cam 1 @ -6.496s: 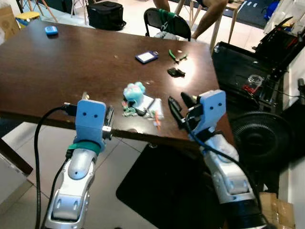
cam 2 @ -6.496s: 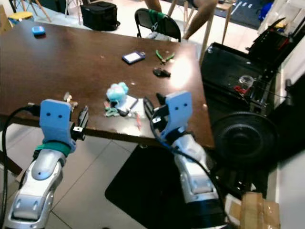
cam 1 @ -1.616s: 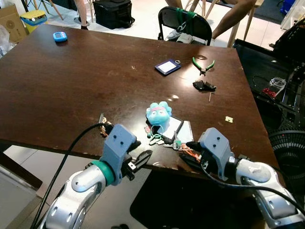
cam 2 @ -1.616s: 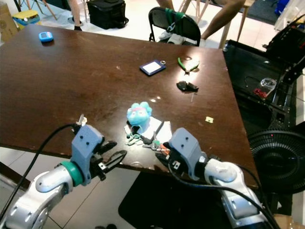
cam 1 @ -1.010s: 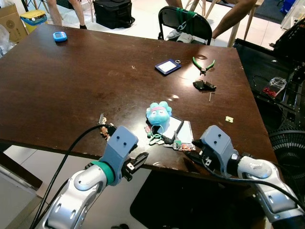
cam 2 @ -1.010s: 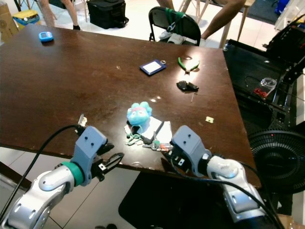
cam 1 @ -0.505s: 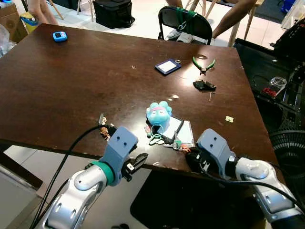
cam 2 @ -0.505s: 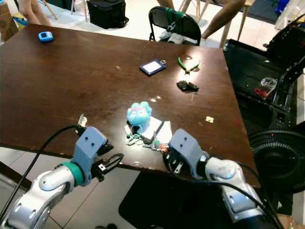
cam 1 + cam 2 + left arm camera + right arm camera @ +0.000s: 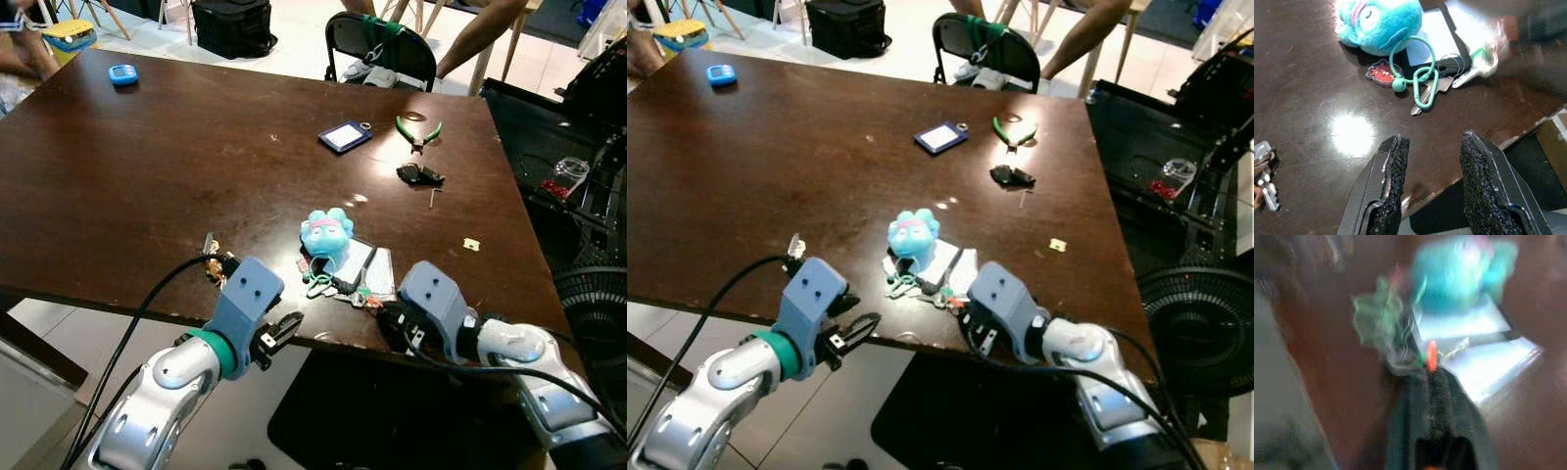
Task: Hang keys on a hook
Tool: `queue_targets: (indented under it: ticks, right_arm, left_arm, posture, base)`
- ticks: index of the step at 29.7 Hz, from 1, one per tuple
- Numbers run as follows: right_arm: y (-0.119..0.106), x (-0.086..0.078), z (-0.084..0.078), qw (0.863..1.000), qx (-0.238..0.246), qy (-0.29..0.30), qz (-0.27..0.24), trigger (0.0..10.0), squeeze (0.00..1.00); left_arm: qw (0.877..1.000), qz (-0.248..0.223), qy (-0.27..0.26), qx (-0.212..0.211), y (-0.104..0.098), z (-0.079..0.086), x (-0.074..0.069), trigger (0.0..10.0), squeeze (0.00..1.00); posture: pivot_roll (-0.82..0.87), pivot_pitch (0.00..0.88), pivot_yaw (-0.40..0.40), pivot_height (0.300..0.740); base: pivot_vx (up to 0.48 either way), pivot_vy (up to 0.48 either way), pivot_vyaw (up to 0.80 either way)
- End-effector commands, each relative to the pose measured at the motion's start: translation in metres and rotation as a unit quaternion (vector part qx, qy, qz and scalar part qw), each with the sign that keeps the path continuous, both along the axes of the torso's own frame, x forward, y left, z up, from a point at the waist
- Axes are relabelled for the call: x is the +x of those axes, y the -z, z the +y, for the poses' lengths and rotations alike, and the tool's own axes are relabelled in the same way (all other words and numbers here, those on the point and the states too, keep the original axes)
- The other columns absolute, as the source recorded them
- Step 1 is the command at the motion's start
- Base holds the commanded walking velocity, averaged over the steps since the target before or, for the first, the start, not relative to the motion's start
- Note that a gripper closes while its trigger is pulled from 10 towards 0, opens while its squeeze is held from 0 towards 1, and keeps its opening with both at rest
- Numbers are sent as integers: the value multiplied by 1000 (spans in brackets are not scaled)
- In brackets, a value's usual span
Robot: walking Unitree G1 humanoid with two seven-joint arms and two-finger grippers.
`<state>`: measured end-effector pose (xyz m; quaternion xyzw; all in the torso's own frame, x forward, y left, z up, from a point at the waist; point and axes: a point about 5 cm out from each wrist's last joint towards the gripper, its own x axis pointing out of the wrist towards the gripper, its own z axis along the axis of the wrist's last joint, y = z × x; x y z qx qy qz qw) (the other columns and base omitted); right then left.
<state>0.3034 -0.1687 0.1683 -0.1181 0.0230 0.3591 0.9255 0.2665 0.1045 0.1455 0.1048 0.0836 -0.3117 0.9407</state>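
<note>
The keys [image 9: 1426, 84] lie unlifted by the blue plush toy [image 9: 325, 233] at lower centre, so hanging is judged barely begun. The right gripper [image 9: 392, 318] is pressed against them, its closure unreadable; the left gripper [image 9: 1431, 191] is held open at the table [image 9: 147, 166] edge.

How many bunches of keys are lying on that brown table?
3: one with a blue plush, one with orange and green key covers at the right gripper, a smaller bunch by the front edge near the left gripper.

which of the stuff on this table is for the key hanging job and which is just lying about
For the job:
- key bunch with orange and green key covers
- right gripper, reaching at the bunch
- left gripper, at the table edge

Lying about:
- small keys
- blue card holder
- green pliers
- blue gadget
</note>
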Motion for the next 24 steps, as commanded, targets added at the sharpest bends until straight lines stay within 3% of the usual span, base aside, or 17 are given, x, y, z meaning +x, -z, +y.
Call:
queue_targets:
  ticks: [1,2,3,5,11,15,24]
  right_arm:
    - [-55,-1,10,983,162,7,-82,10000,0]
    - [-55,-1,10,983,162,7,-82,10000,0]
    - [-68,-3,14,972,211,14,-102,10000,0]
    - [-71,-3,16,967,231,24,-108,10000,0]
    - [-66,-1,25,963,241,49,-111,10000,0]
    - [-58,3,37,955,249,101,-123,10000,0]
    - [-56,3,43,953,251,118,-120,10000,0]
  left_arm:
    - [1000,4,-6,-5,3,0,-1,10000,0]
    - [1000,4,-6,-5,3,0,-1,10000,0]
    - [1000,0,-10,-10,1,1,0,10000,0]
    - [1000,-4,-14,-13,0,1,0,10000,0]
    - [999,-22,-38,-31,-5,5,4,10000,0]
    - [990,-71,-110,-58,-17,16,11,10000,0]
    - [979,-89,-175,-57,-18,26,18,10000,0]
  posture:
    - [-87,128,78,740]
    - [-87,128,78,740]
    - [-86,126,78,740]
    - [-86,126,78,740]
    - [-82,119,72,740]
    - [-75,104,61,740]
    - [-73,90,54,740]
  base:
    - [0,0,0]
    - [0,0,0]
    - [0,0,0]
    - [0,0,0]
    - [0,0,0]
    - [0,0,0]
    - [0,0,0]
